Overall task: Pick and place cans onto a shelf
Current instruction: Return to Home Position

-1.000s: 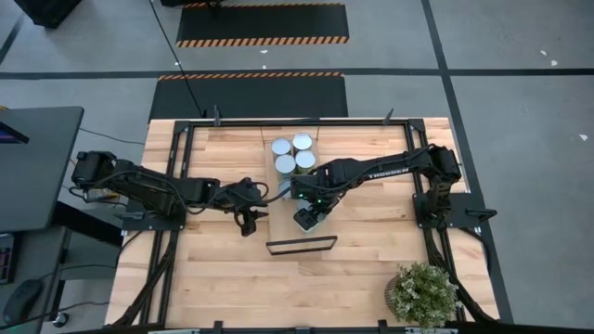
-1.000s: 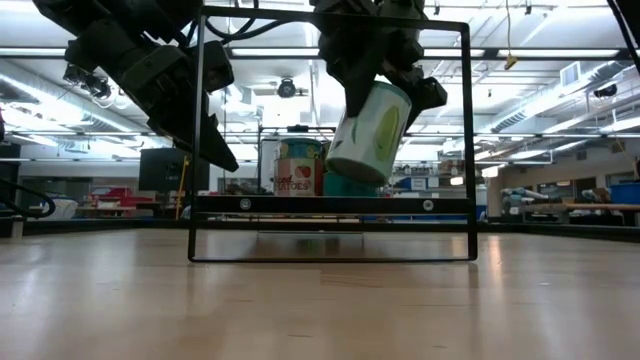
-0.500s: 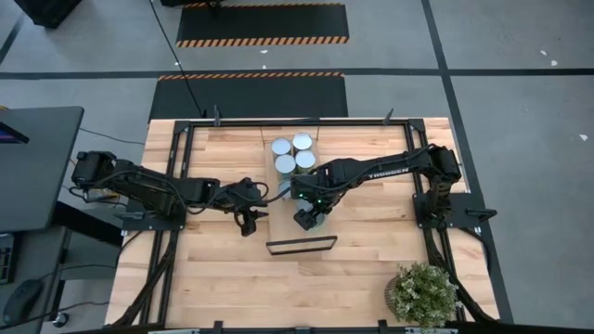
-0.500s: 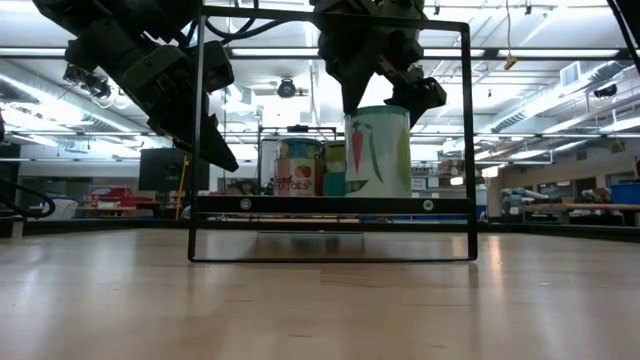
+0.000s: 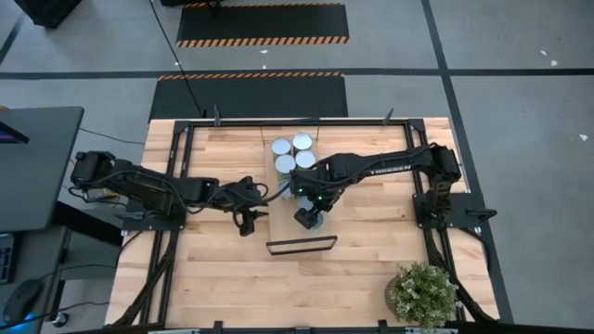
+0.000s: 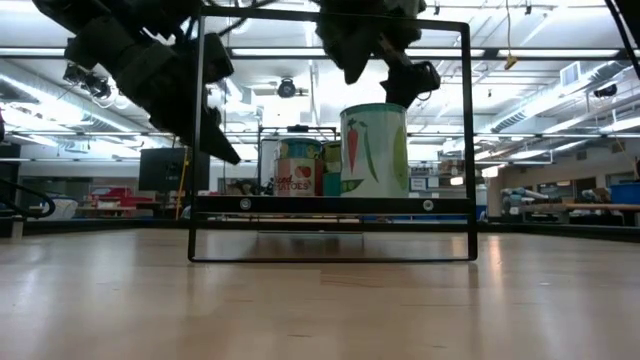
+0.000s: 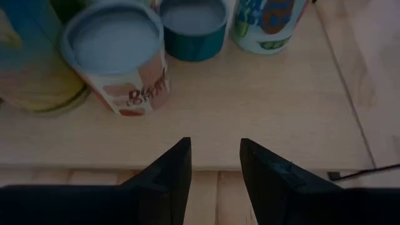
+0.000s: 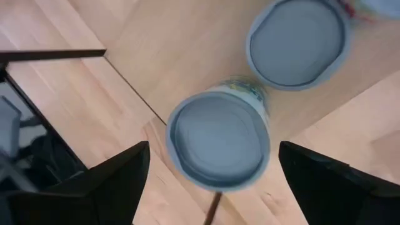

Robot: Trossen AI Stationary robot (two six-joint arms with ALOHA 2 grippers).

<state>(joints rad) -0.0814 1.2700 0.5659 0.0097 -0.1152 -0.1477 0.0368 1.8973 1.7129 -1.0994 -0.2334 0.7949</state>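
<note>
Planked wooden tabletop (image 5: 371, 269) is seen from above inside a black bar frame, with a potted plant (image 5: 422, 292) at its near right corner. The shelf (image 5: 283, 223) is laid lengthwise at the centre, and a cluster of cans (image 5: 293, 154) is grouped at its far end. The right gripper (image 5: 310, 216) is positioned over the shelf's near part, and the left gripper (image 5: 248, 223) is held just beside the shelf's left edge. In the low view a workshop with ceiling lights is recorded behind the table. A vegetable-print can (image 6: 375, 150) is found upright on the shelf inside the black end frame (image 6: 468, 140), with a tomato can (image 6: 296, 168) and a teal can (image 6: 332, 183) behind it. The right gripper is noted directly above the vegetable-print can and clear of it, jaws spread and grasping nothing. The left arm is seen raised at the picture's left. In the left wrist view the left gripper's fingers (image 7: 175, 172) are parted by a narrow gap with nothing between them, and four cans are observed on the shelf ahead. In the right wrist view the right gripper's fingers (image 8: 112, 181) are shown wide apart, and the silvery top of the vegetable-print can is seen below them, with a second can top just beyond it.
</note>
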